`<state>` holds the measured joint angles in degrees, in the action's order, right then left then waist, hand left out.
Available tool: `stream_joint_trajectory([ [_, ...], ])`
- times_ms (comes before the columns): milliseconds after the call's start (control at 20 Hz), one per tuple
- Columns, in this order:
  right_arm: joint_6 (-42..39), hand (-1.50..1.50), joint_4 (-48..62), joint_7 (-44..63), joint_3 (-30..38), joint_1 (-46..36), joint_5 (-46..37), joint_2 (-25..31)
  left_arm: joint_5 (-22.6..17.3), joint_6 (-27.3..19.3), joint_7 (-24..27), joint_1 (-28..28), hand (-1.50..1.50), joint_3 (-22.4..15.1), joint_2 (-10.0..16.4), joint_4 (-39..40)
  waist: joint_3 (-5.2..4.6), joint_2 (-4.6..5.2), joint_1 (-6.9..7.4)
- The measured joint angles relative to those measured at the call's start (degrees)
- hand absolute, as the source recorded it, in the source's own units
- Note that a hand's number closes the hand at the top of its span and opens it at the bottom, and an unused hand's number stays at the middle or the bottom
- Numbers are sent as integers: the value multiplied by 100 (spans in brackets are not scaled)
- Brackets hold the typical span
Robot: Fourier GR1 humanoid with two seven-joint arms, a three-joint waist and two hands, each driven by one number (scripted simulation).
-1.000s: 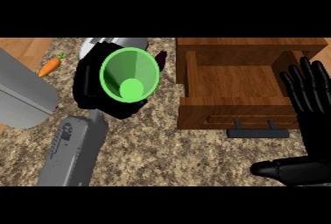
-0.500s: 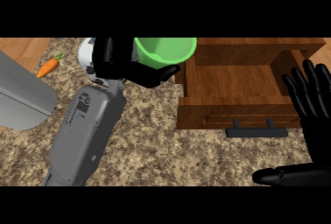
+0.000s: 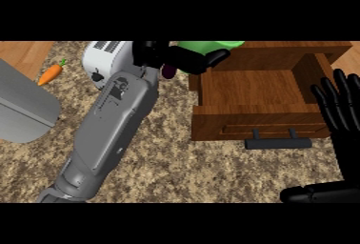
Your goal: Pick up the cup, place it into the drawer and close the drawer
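Green cup [image 3: 209, 46] held in curled left hand [image 3: 184, 58] fingers at open drawer's [image 3: 260, 121] far-left corner; right hand [image 3: 343, 119] fingers spread.

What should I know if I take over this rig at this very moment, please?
Left hand: shut on the green cup, held at the view's top edge near the far left corner of the drawer.
Right hand: open, fingers up, resting at the view's right edge beside the drawer.
Drawer: pulled open.
Done: cup picked up.
Left: set the cup in the drawer, release it, push the drawer shut.
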<state>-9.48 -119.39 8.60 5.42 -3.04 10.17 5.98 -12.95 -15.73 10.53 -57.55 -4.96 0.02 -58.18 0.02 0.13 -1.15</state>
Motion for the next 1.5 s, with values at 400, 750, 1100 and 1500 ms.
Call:
stream_joint_trajectory([
  [400,-23,-150,145,-139,-40,-27,-72,-43,-554,-470,352,-872,150,-383,-2,1296,0,14,-48],
  [750,-14,-150,198,-29,2,-260,-1,5,-1139,-556,809,-1351,150,-725,-1,2505,3,56,-184],
  [1100,-10,-150,344,-99,-124,-376,-62,-72,-1575,-637,964,-1621,150,-1422,-1,3163,5,79,-301],
  [1500,-60,-150,557,-121,-156,-608,-51,-50,-1827,-897,829,-1869,-150,-2226,-2,3556,9,115,-444],
])
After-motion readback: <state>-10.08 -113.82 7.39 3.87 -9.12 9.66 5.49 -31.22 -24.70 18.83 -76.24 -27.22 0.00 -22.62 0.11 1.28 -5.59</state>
